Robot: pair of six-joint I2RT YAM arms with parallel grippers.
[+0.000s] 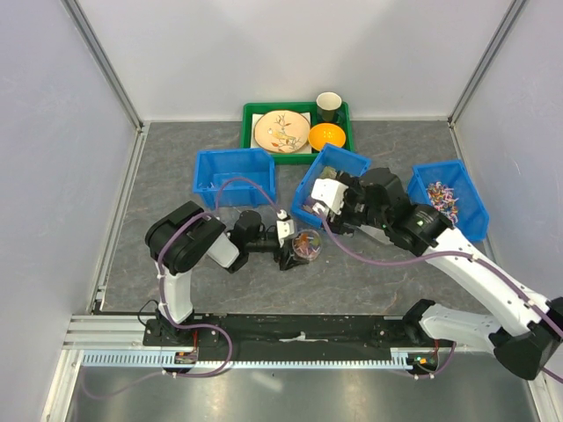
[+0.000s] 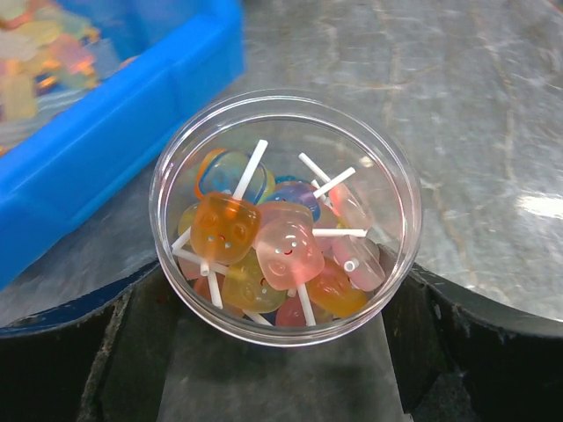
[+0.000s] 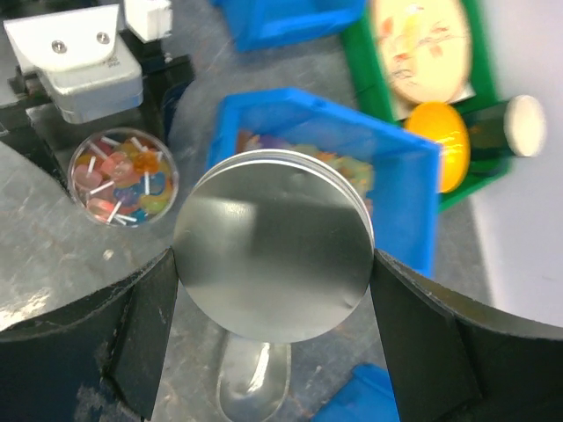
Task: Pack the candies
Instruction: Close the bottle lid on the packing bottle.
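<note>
A clear round jar (image 2: 283,114) holds several small bright jelly candies (image 2: 264,251) on white sticks: orange, pink, yellow, blue. My left gripper (image 2: 283,281) is shut on the jar, with a black finger on each side, and the jar rests on the table. In the top view the jar (image 1: 308,244) is just right of the left gripper (image 1: 292,253). My right gripper (image 3: 274,264) is shut on a round silver lid (image 3: 273,237) and holds it above the table. It is near the middle blue bin (image 3: 413,176). The jar also shows in the right wrist view (image 3: 123,176).
The middle blue bin (image 1: 347,158) holds more coloured sweets. A right blue bin (image 1: 479,211) holds tiny sweets, and a left blue bin (image 1: 211,171) stands behind the left arm. A green tray (image 1: 249,141) at the back carries a plate, an orange bowl and a dark cup.
</note>
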